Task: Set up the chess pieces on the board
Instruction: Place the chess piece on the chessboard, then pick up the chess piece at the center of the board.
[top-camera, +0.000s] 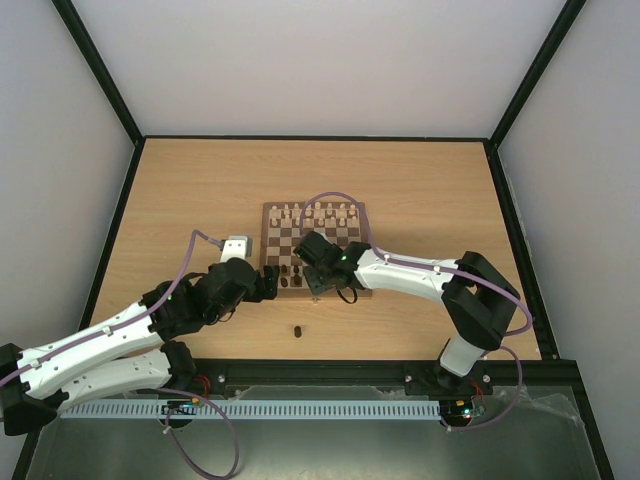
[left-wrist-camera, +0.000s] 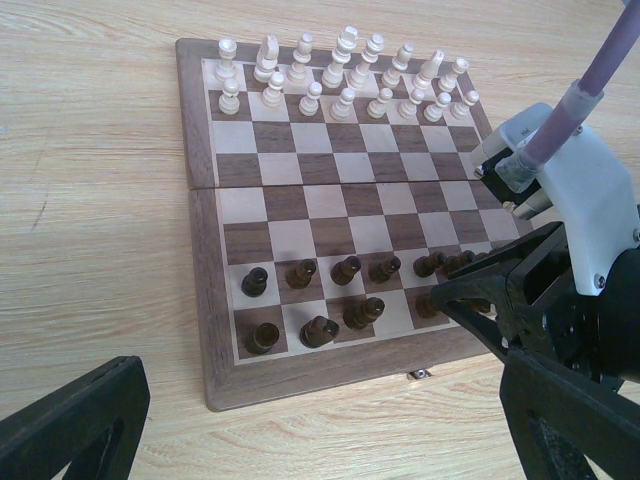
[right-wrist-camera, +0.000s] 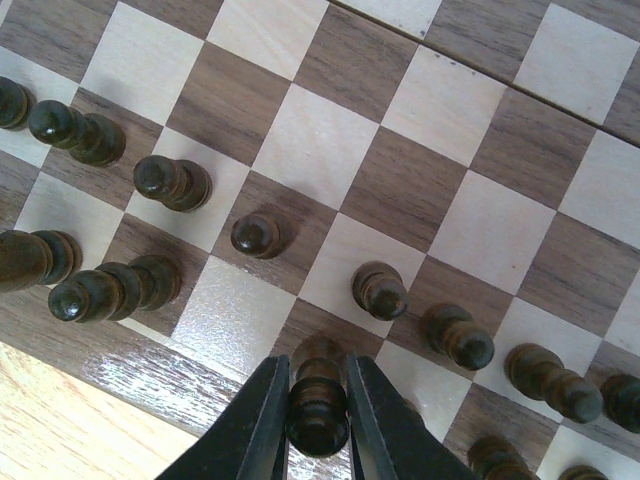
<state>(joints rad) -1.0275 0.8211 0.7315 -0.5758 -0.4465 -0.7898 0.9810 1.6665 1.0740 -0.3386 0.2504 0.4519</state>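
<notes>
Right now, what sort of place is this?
Likely a robot lab workcell: a wooden table enclosed by plain white panels, two robot arms bolted at its near edge, and a chessboard on it.

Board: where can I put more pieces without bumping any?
Middle rows of the board are bare, between the cream pieces and the dark pieces. The near rows are crowded, most where the right gripper holds a dark piece. One bare square sits beside it.

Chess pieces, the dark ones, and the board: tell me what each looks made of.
The dark chess pieces: turned wood, it seems, stained dark brown, with a soft sheen on the rounded heads. The board: wood or veneer, grain streaks in both square colours; glare near the border suggests a satin varnish.
</notes>
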